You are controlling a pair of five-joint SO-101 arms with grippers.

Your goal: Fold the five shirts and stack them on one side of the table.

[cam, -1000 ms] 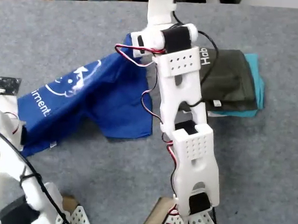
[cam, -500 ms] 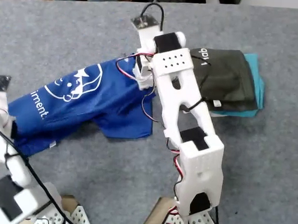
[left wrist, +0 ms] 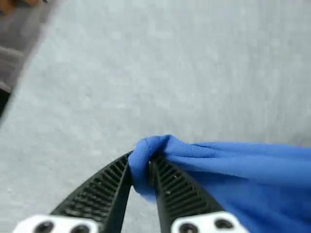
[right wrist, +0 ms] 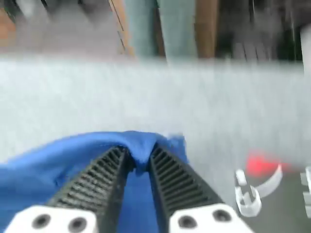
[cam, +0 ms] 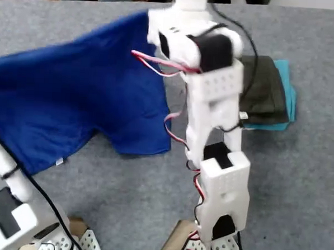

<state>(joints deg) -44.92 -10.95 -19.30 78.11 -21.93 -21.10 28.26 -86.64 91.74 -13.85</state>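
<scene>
- The blue shirt [cam: 73, 92] is held spread beside the folded stack [cam: 269, 97].
- The left gripper [left wrist: 141, 164] is clamped on its bunched edge.
- The right gripper [right wrist: 140, 154] is clamped likewise.

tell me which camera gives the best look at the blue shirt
The high view: the blue shirt shows almost whole, spread wide over the grey table. In the left wrist view a bunched edge sits pinched in the left gripper; in the right wrist view, another edge sits in the right gripper.

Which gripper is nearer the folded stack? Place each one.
Right. The right gripper pinches the blue shirt at the corner nearer the folded stack; the left gripper holds the far corner.
</scene>
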